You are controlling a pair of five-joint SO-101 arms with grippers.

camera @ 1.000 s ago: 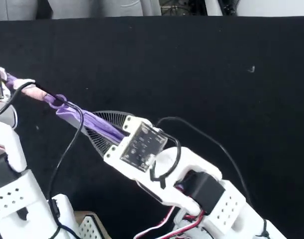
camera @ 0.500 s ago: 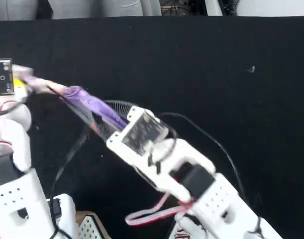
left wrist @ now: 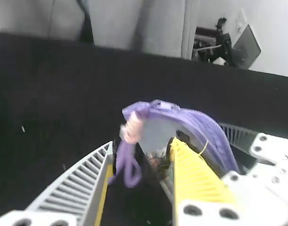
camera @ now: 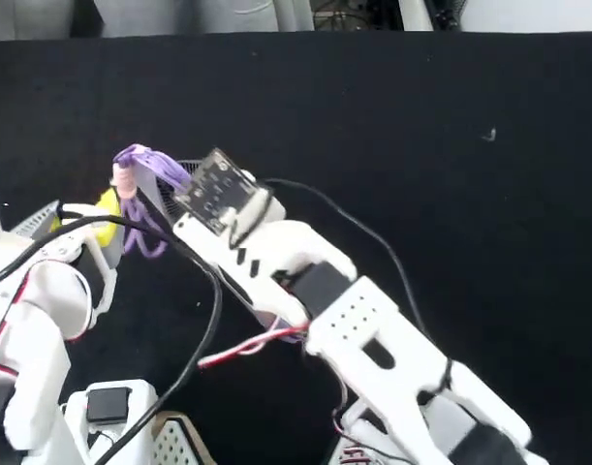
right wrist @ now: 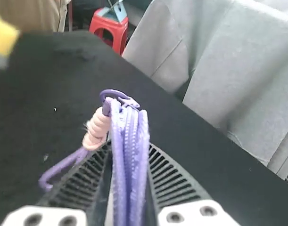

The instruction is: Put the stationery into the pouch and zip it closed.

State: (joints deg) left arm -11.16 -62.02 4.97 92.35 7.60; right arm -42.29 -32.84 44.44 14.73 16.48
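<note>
A purple pouch (camera: 158,169) is held off the black table (camera: 421,116), its zipper run shut up to the slider (right wrist: 113,99) at its end. My right gripper (camera: 171,190) is shut on the pouch (right wrist: 129,141), one ribbed grey finger on each side. A pink bead pull (camera: 124,177) with a purple cord loop (camera: 140,237) hangs from the slider. My left gripper (camera: 102,221), with a yellow pad (left wrist: 193,174), stands open just beside the pouch end (left wrist: 181,120). The cord (left wrist: 127,165) dangles between its fingers, free of them.
Black cables (camera: 203,320) trail from both arms over the near table. The left arm's base (camera: 44,387) fills the near left corner. Grey fabric (right wrist: 219,70) and a red stool (right wrist: 108,23) lie beyond the table edge.
One second ago the pouch was stretched between both grippers. The left gripper has let go of the pull and moved in toward the pouch. The right arm swung left and away, carrying the pouch.
</note>
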